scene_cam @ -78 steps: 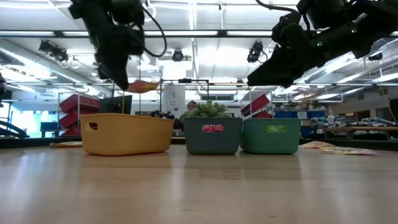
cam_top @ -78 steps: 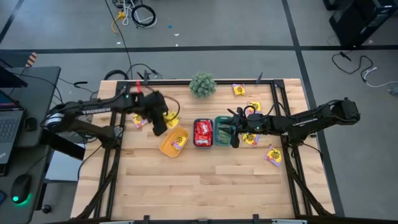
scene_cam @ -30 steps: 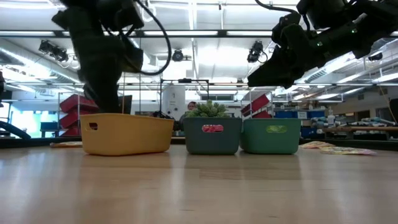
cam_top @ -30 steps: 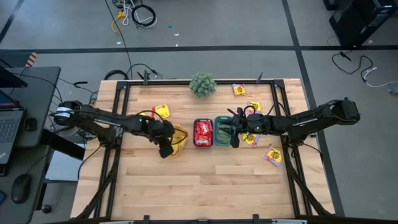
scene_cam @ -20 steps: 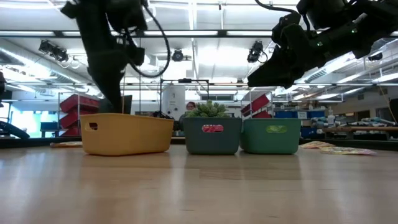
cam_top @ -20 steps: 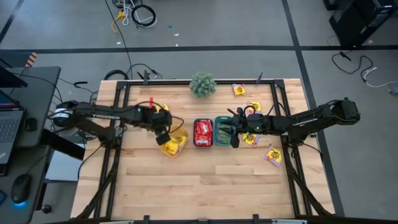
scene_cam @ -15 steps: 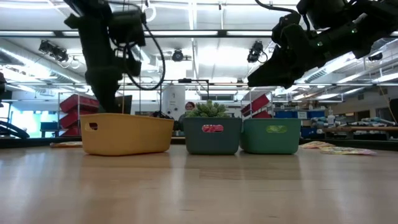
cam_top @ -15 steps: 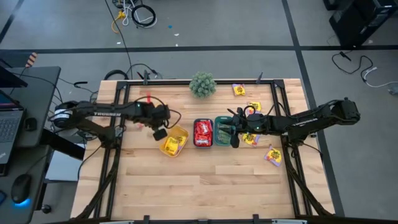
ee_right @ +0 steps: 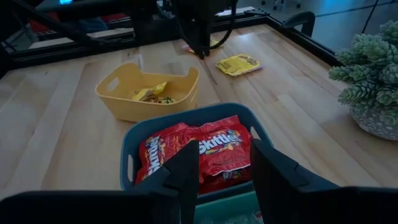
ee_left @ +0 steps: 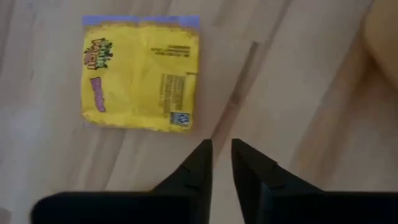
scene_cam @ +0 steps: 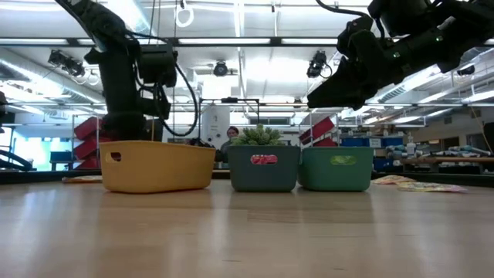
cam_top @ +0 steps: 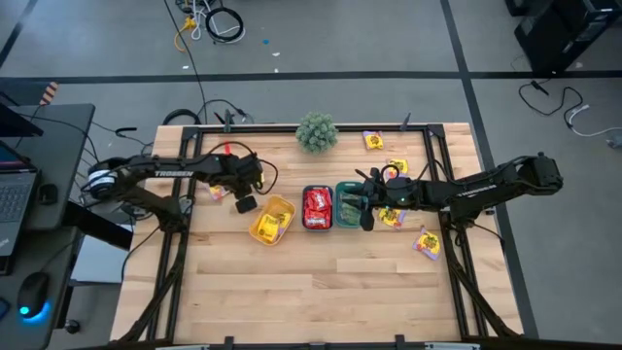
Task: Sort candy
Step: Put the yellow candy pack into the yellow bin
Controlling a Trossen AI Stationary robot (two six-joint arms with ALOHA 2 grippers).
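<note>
The yellow tray (cam_top: 271,221) holds yellow packets (ee_right: 151,93); the middle teal tray (ee_right: 134,152) holds red packets (cam_top: 317,206); the next tray (cam_top: 348,205) holds green ones; the left gripper (ee_left: 221,155) hangs empty above the bare table beside a loose yellow packet (ee_left: 142,72), fingers narrowly apart; the right gripper (ee_right: 225,163) hovers over the trays, spread and empty; more packets (cam_top: 426,243) lie near the right arm, beside a plant (cam_top: 316,131).

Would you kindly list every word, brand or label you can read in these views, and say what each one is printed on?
"Skittles": on the red packet in the teal tray.
"TROSSEN": on the left arm.
Print on the yellow packet: too blurred to read.
Lettering on the right arm: too small to read.
</note>
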